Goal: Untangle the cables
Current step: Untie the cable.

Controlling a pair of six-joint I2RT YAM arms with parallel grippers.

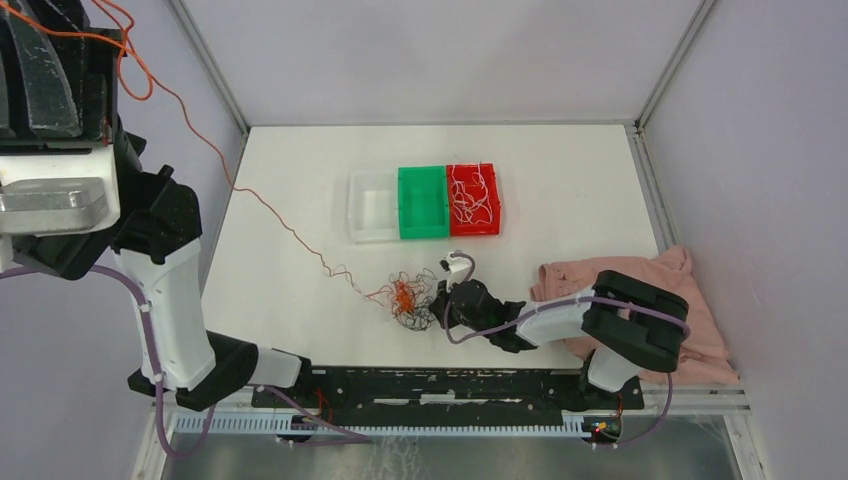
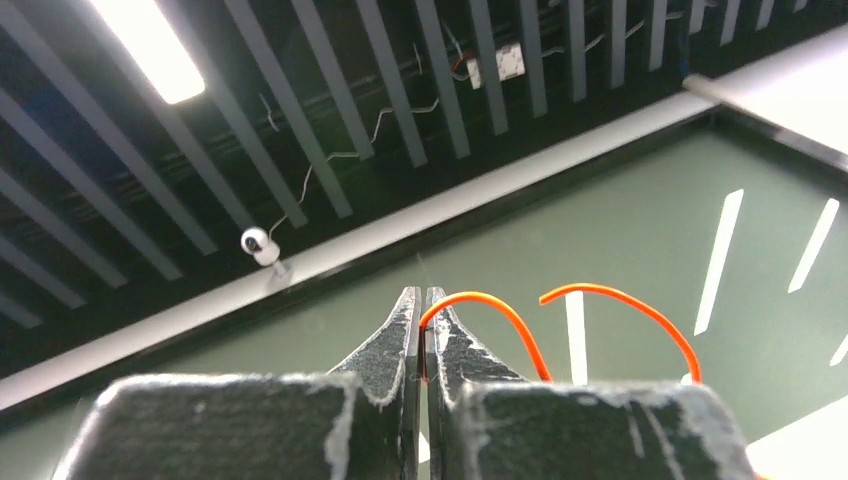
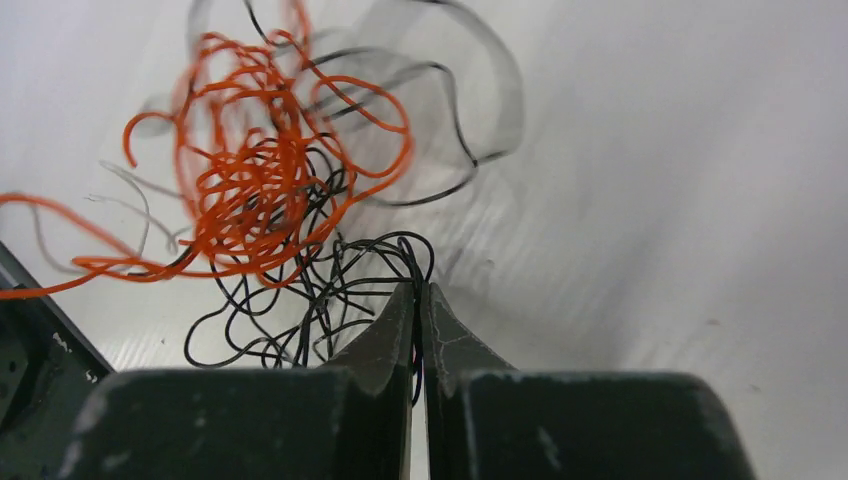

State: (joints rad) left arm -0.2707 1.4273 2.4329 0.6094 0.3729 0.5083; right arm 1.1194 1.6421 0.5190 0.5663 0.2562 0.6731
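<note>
The tangle of cables (image 1: pixel 408 300) lies at the near middle of the white table: an orange bunch (image 3: pixel 255 190) knotted with black wires (image 3: pixel 300 320). My right gripper (image 1: pixel 441 303) sits at the tangle's right edge, low on the table, shut on a black wire (image 3: pixel 418 287). My left gripper (image 1: pixel 70 50) is raised high at the far left, shut on one orange wire (image 2: pixel 500 312). That wire (image 1: pixel 270 212) runs slack from it down to the tangle. White wires (image 1: pixel 472 195) lie in the red bin.
Three bins stand in a row at mid-table: clear (image 1: pixel 371 228), green (image 1: pixel 423 228), red (image 1: pixel 492 222). A pink cloth (image 1: pixel 690 330) lies at the right, under the right arm. The grey enclosure walls close in on both sides.
</note>
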